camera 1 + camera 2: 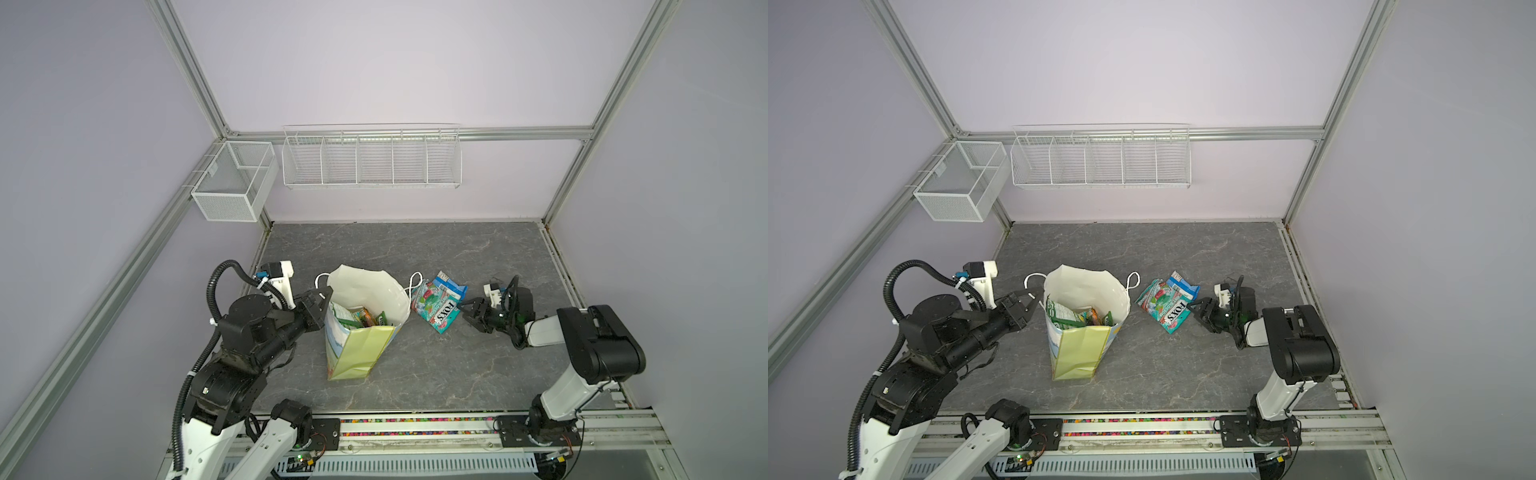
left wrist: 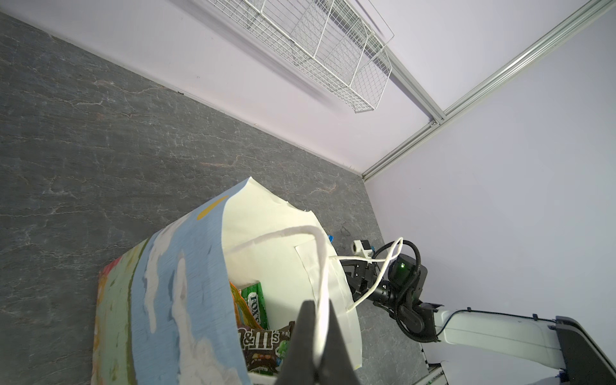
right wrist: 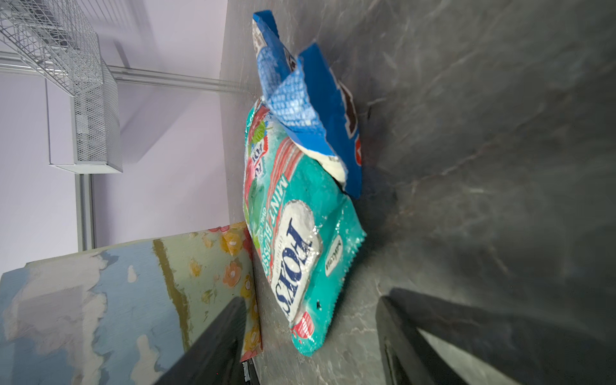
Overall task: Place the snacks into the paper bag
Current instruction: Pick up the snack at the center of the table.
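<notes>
The left gripper [image 2: 319, 336] has its fingers pressed together on a white cord handle [image 2: 321, 263] of the paper bag [image 2: 186, 300]. The cord rises out of the pinch and curves onto the bag's white inner wall. Just beyond the fingertips, down inside the open mouth, sit a brown M&M's packet [image 2: 263, 346], a green FOX'S packet [image 2: 255, 305] and an orange packet [image 2: 240, 310], all standing on end. The bag stands upright, and its second handle [image 1: 415, 282] hangs over the rim on the side away from these fingers.

The right gripper [image 3: 311, 298] has its fingers spread and nothing clamped between them. The teal FOX'S packet [image 3: 300, 233] lies flat on the tabletop [image 1: 478, 249], its near end between the two tips in the right wrist view. I cannot tell whether either tip touches it. Past it, a blue packet [image 3: 310, 100] rests partly on its far end. Beside one finger rises the bag's printed face, with the teal packet's edge just beside the bag's base.

Farther out, grey tabletop runs to the back wall. A divided wire basket [image 1: 372, 160] and a mesh basket [image 1: 232, 183] hang above that edge.
</notes>
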